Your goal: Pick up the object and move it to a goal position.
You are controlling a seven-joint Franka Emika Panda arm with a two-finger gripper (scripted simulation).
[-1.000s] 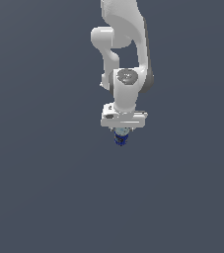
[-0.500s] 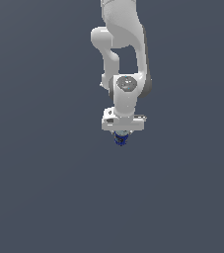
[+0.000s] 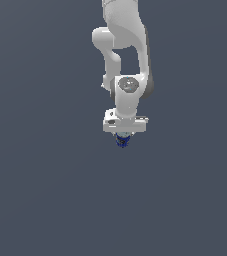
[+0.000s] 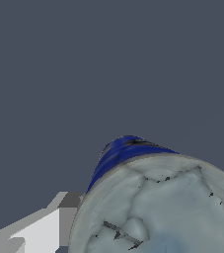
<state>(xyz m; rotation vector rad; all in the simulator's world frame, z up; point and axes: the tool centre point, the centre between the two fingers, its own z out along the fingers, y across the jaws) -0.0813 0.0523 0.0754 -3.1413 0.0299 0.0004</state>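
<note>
The object point(image 3: 122, 142) is a tiny dark blue can that shows just under my white gripper point(image 3: 122, 139), between the fingers. The gripper points down and is shut on it. In the wrist view the can point(image 4: 163, 202) fills the near corner, with its pale whitish-blue top, dark marks and blue side showing. One white finger point(image 4: 44, 230) stands beside it. The exterior view does not show whether the can touches the surface. No goal marker shows in either view.
A plain dark grey-blue surface point(image 3: 45, 190) lies all around the arm point(image 3: 127, 60). No other objects or edges are in view.
The arm's wrist has shifted slightly downward. The gripper and the can in it have stayed in nearly the same place.
</note>
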